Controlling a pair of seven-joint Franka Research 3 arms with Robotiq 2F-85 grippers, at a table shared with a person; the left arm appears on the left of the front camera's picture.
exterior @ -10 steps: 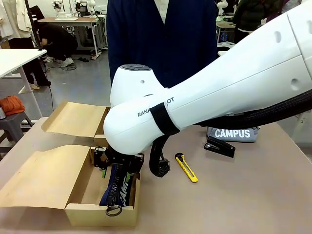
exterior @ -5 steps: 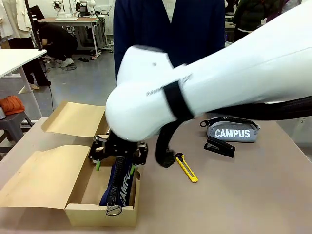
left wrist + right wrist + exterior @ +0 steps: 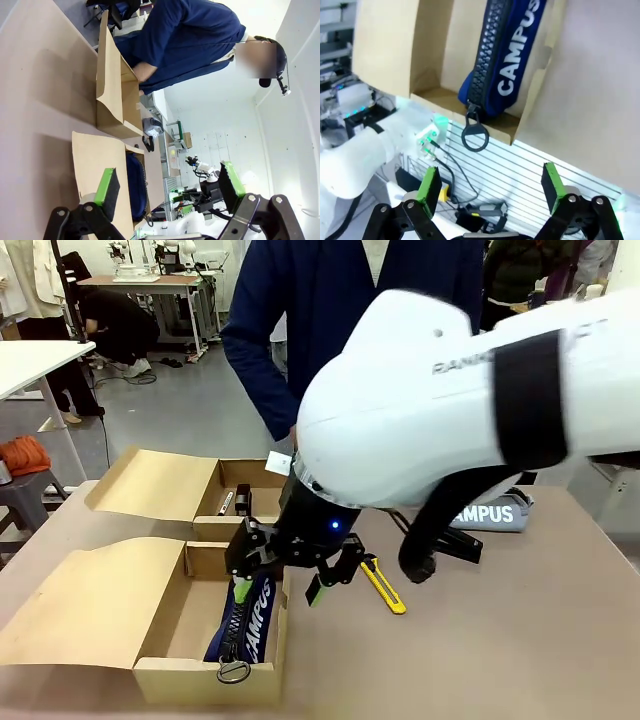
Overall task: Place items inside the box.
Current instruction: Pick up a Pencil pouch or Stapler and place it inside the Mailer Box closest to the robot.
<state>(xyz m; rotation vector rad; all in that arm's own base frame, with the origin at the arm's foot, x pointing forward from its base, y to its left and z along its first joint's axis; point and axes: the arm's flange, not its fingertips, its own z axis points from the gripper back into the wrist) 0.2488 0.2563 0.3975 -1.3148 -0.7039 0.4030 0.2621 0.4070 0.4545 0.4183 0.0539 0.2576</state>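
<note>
Shows the right pincer (image 3: 280, 587) spread to full width and empty, hung just above the right-hand wall of the near box (image 3: 205, 678), green pads (image 3: 241, 590) pointing down. Judged to stand so because the drop-off is done: nothing between the jaws, and room enough to move clear without snagging.

Directly below, inside that box, shows the navy pouch (image 3: 248, 615). Lies against the right wall, long axis along the length of the box, running from the robot's side toward the person. Zip ring (image 3: 474, 138) at the near end, dangling over the near wall; white lettering turned up and to the right, zip teeth toward the middle of the box.

Flaps (image 3: 90, 605) folded out flat to the left, apparently to keep the mouth clear for lowering things in.

Just right of the pincer, on the bare table, marks the knife (image 3: 383, 585), long axis slanting from far-left to near-right; probably the handiest next pick. Farther right, partly behind the arm, marks the stapler (image 3: 464, 548) and a grey pouch (image 3: 497, 512). Behind, a second open box (image 3: 250, 472) with a pen (image 3: 226, 503) inside.

Shows the left pincer (image 3: 168, 184) likewise wide open and empty, well apart.
</note>
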